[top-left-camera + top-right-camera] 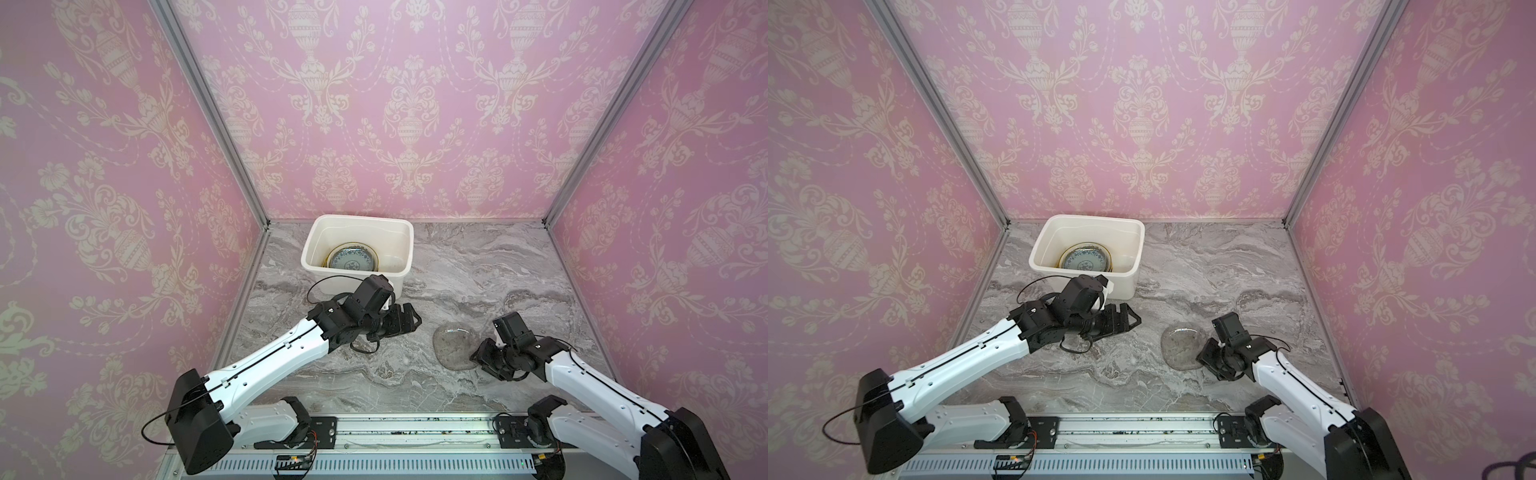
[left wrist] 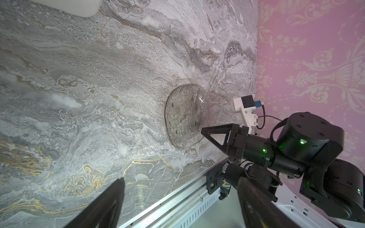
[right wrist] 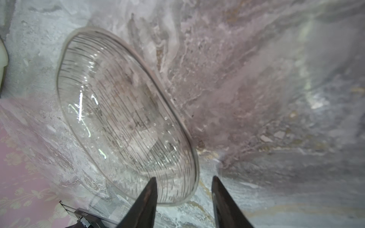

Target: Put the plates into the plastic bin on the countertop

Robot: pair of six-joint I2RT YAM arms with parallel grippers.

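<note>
The right jaws stand open astride the near rim of the glass plate, lying flat on the desk. Closing on that thin, slick edge, they may slip or push it away. Beyond, the left jaws hang open before the bin, where a drop could chip the stacked plates.

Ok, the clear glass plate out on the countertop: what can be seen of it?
The clear glass plate is roundish and see-through, with fine ridged lines and small bubbles; the marble shows through it. It lies flat on the countertop, apart from the plastic bin. The right gripper straddles its rim with jaws open; contact is unclear.
</note>
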